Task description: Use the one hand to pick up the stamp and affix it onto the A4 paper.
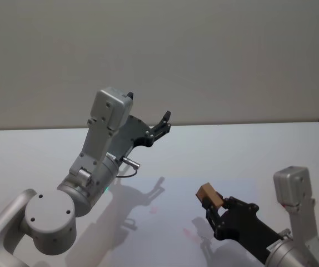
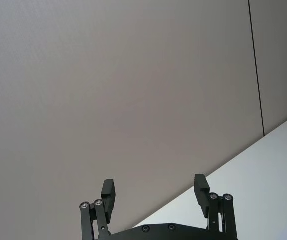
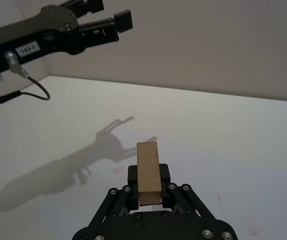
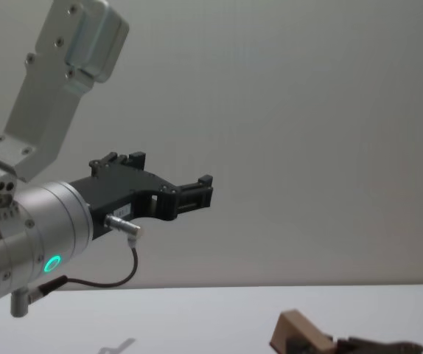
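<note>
We grip the stamp (image 1: 208, 193) in the right gripper (image 1: 211, 208).
Its jaws are clenched on the wooden block, tilted above the white table (image 1: 248, 150) at our right; the left gripper (image 1: 165, 122) hangs high, jaws spread apart.

One small white label (image 3: 32, 49), upper left, sits on the left end effector's (image 3: 112, 11) black body and reads roughly "183-1".
</note>
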{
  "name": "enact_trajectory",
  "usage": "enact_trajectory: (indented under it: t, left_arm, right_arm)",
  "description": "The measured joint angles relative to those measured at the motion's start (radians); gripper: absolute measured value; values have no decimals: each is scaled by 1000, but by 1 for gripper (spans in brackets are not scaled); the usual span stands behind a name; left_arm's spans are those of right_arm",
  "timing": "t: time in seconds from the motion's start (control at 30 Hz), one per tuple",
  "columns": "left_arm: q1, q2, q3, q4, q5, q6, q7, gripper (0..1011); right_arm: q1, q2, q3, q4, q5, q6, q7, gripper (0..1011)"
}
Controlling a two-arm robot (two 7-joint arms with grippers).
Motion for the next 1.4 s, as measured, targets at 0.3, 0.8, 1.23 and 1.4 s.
enact_trajectory:
  t: [0.3,0.8,1.23,1.4]
  left_arm:
    - [0,0,0,0,0,0,0,1001]
    - [0,0,0,0,0,0,0,1001]
    - [0,0,0,0,0,0,0,1001]
    - [0,0,0,0,0,0,0,1001]
  right_arm:
    - [5,19,21,-26,28,-27,15,220]
    - [26,89,90,6,42,-96,21,220]
    - [39,162,162,85,39,-154,-4,220]
    - [40,185,183,114,33,-171,-11,220]
